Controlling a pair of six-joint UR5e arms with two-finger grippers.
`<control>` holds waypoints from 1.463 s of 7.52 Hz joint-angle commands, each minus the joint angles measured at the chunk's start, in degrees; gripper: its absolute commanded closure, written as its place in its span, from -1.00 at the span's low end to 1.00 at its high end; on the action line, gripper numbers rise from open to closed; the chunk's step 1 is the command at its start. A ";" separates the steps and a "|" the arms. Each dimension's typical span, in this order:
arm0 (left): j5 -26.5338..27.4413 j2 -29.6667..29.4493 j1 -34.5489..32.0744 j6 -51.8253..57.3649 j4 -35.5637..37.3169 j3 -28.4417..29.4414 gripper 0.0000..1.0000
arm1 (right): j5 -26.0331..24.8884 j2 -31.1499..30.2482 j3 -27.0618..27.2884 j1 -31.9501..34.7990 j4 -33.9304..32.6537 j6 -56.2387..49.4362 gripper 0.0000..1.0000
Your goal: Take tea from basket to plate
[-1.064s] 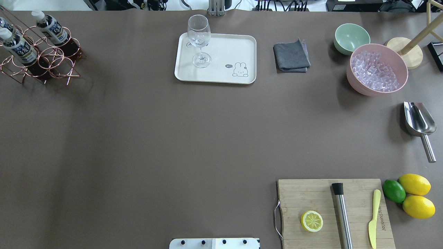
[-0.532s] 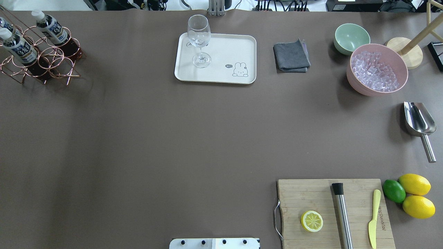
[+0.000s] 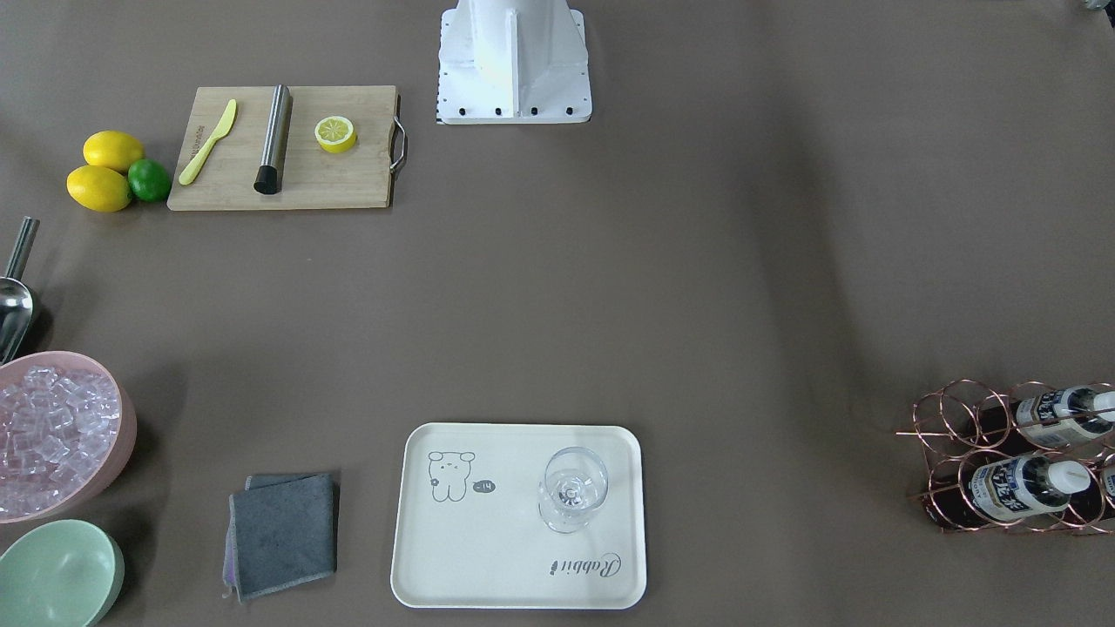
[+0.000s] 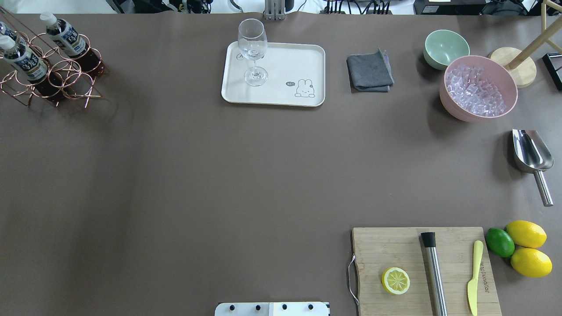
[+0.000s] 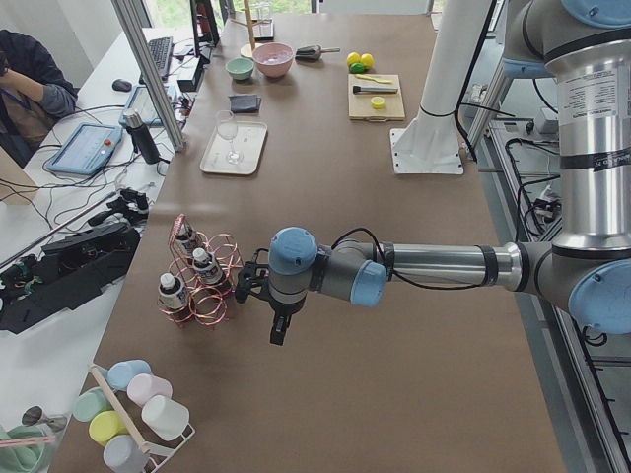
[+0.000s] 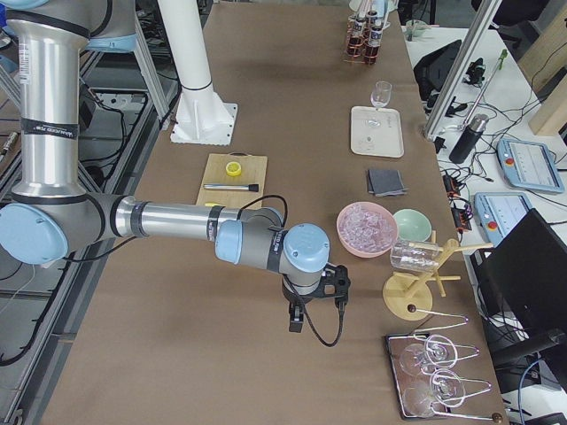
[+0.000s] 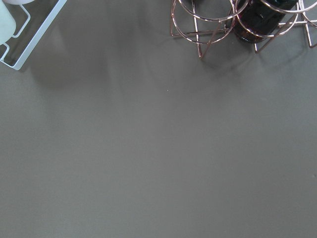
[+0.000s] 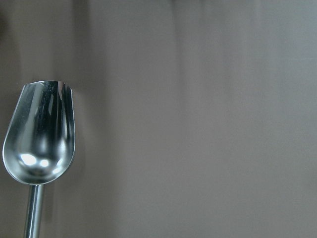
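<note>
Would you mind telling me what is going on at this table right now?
Nothing is in hand yet. The tea bottles stand in the basket, and the plate carries only a glass. The left gripper hangs over bare table beside the basket, touching nothing. The right gripper hangs at the other end, above the scoop. Both are open.

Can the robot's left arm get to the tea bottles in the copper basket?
Probably yes. The left gripper hangs close beside the basket, nothing stands between them, and the tea bottles stick up above its rings.
</note>
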 commanded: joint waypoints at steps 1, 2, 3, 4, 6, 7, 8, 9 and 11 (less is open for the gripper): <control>-0.08 -0.57 -0.01 -0.05 -0.31 -0.48 -0.97 | -0.02 -0.08 0.00 0.00 0.00 0.00 -1.00; -0.08 -1.36 -0.01 0.04 -0.40 -0.57 -0.97 | -0.02 0.01 -0.09 0.00 0.00 0.00 -1.00; -0.17 -2.76 -0.01 0.47 -0.31 -0.66 -0.97 | -0.02 -0.08 -0.09 0.00 0.00 0.00 -1.00; -0.43 -3.03 -0.01 0.65 -0.31 -1.71 -0.97 | -0.02 0.01 0.00 0.00 0.00 0.00 -1.00; -2.09 -3.91 -0.18 16.09 0.21 -2.51 -0.96 | -0.02 0.01 0.00 0.00 0.00 0.00 -1.00; -2.54 -4.52 -1.49 23.95 0.30 -2.51 -0.96 | -0.02 0.01 0.00 0.00 0.00 0.00 -1.00; -2.11 -5.75 -1.68 30.73 0.31 -2.25 -0.92 | -0.02 0.01 0.00 0.00 0.00 0.00 -1.00; -1.58 -6.80 -2.03 41.07 0.39 -1.81 -0.92 | -0.02 0.01 0.00 0.00 0.00 0.00 -1.00; -1.75 -12.92 -2.47 53.58 9.12 -0.58 -0.84 | -0.02 0.01 0.00 0.00 0.00 0.00 -1.00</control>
